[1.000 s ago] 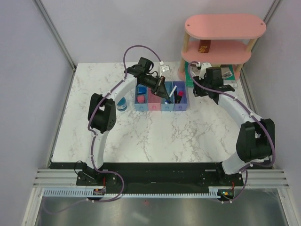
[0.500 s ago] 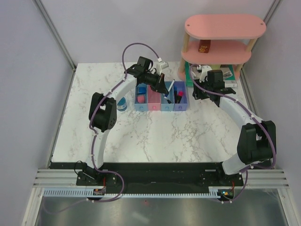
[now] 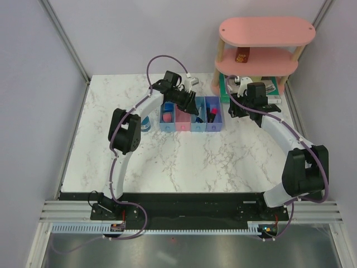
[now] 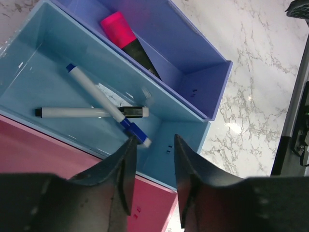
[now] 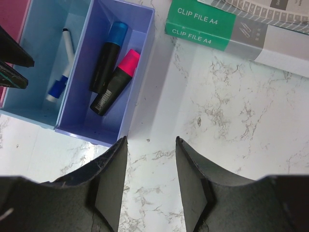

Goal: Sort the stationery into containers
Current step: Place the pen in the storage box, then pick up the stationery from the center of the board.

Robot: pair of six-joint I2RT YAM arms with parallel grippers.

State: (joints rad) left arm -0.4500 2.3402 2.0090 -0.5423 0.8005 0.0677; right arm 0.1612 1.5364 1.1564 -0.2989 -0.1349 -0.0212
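Observation:
The four joined bins (image 3: 215, 127) stand at the back middle of the table. My left gripper (image 4: 153, 145) is open and empty just above the third, light blue bin (image 4: 29, 63), where two thin pens (image 4: 96, 96) lie crossed. The purple-blue bin (image 5: 140, 72) holds a blue-ended highlighter (image 5: 108, 55) and a pink-ended highlighter (image 5: 118, 79). A pink eraser (image 3: 167, 117) lies in the first bin. The blue tape roll (image 3: 146, 124) lies on the table left of the bins, partly behind my left arm. My right gripper (image 5: 150, 145) is open and empty over bare marble right of the bins.
A pink two-tier shelf (image 3: 266, 30) with a small red box (image 3: 241, 56) stands at the back right. A green-edged clip file (image 5: 207, 24) lies under it, just beyond my right gripper. Grey walls close in both sides.
The pen that stood up in my left gripper over the third bin now lies in that bin. The left jaws have let go of it. The right arm has barely moved.

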